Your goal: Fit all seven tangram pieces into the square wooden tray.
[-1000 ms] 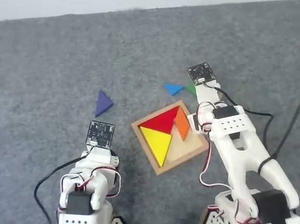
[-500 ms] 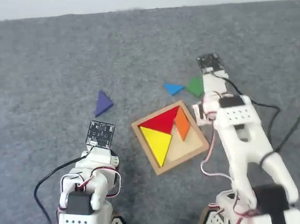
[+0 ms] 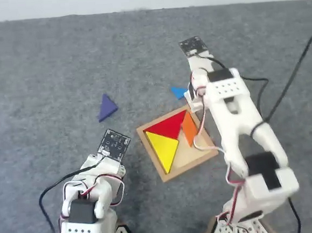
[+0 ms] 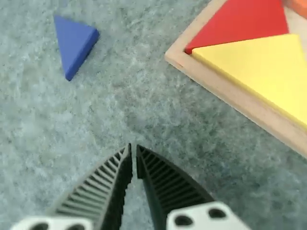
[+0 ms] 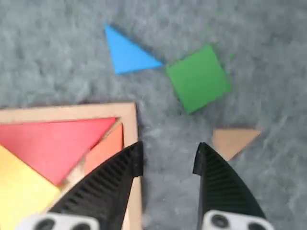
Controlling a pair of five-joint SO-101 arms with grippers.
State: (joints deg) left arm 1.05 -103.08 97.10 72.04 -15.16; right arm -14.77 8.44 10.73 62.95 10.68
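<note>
Swinging toward the bench's left edge and stretching farther toward its far edge, the white right arm now lies over the far right side of the square wooden tray, while the white left arm has turned a little toward the tray from its place by the near edge. The tray sits near the middle of the grey felt-covered bench, turned so that one corner points to the far edge. Inside it a red wooden triangle fills the far part, a yellow wooden triangle lies against it on the near side, and an orange wooden piece lies along the rim on the side of the bench's right edge, its outline partly covered by the arm. The right gripper hangs with its jaws spread wide and nothing between them, one finger above the tray's corner and the other above bare felt. Beyond that corner, toward the far edge, a light blue wooden triangle and a green wooden square lie corner to corner on the felt, and a tan wooden triangle lies near the square. The left gripper hangs low over the felt just off the tray's left rim, its jaws drawn almost together and holding nothing. A dark blue wooden triangle lies alone on the felt, apart from the tray toward the bench's left edge.
</note>
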